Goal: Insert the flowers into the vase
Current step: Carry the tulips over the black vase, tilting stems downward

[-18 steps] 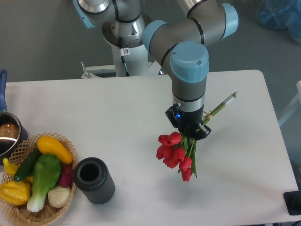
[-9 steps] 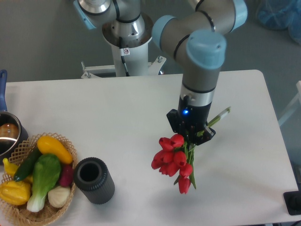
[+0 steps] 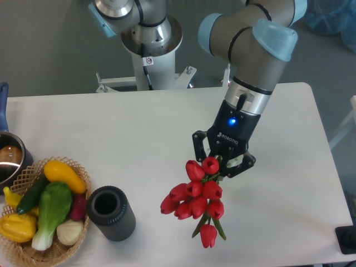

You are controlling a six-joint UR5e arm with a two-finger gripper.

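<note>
Red tulip heads of the flowers [image 3: 194, 200] hang below the gripper [image 3: 223, 162], pointing down and toward the camera, clear of the table [image 3: 139, 133]. Gripper fingers are closed on the bunch just above the blooms; the two black fingers sit either side of the top tulips, with almost no gap visible between them and the bunch. Stems are mostly hidden behind the gripper body, so I can't tell how they run above the grip. One bloom hangs lower than the rest, with a couple of green leaves beside it.

Arm comes in from the upper right, wrist tilted, blue light lit on the gripper housing.

Vase [image 3: 110, 213] stands upright near the front left of the table, mouth open to the top, well apart from the flowers and to their left. Just beside it on the left, touching or nearly so, is a wicker basket [image 3: 78, 236] with yellow, green and red vegetables. A metal pot [image 3: 10, 161] sits at the left edge, partly cut off.
</note>
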